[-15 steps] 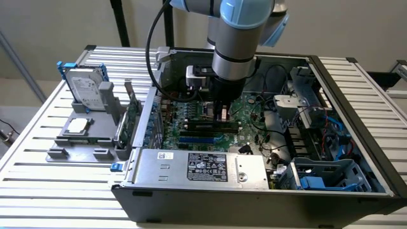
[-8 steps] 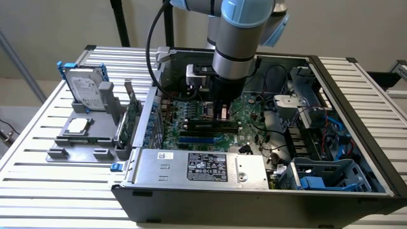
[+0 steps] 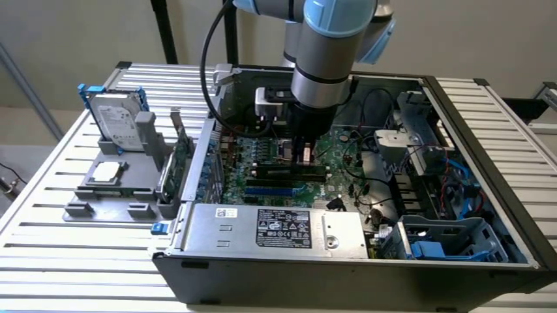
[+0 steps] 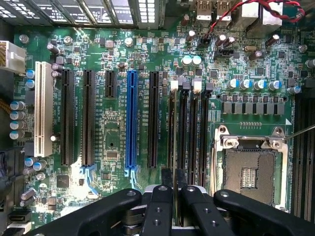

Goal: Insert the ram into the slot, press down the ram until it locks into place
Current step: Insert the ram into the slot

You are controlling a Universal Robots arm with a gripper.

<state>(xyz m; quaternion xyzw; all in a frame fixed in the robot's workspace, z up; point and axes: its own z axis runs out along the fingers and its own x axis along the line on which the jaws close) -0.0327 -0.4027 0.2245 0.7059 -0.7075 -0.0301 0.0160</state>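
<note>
My gripper (image 3: 304, 160) reaches down into the open computer case, just above the motherboard (image 3: 261, 153). In the wrist view its black fingers (image 4: 161, 206) stand close together on a thin stick seen edge-on, the ram (image 4: 176, 201). The ram hangs in line with a bank of long black parallel slots (image 4: 186, 130) with white and black end clips, beside the processor socket. The ram's edge runs along the slot (image 4: 172, 128) at the bank's side nearest the blue socket. How deep the ram sits I cannot tell. In the exterior view the slots (image 3: 287, 173) lie right under the gripper.
A blue socket (image 4: 131, 118) and black card sockets (image 4: 88, 118) run alongside the bank. The metal processor socket (image 4: 251, 172) lies on its other side. The power supply (image 3: 278, 228), cables (image 3: 383, 182) and a blue drive cage (image 3: 444, 241) crowd the case. A hard drive (image 3: 117, 124) and an expansion card (image 3: 179, 163) stand outside.
</note>
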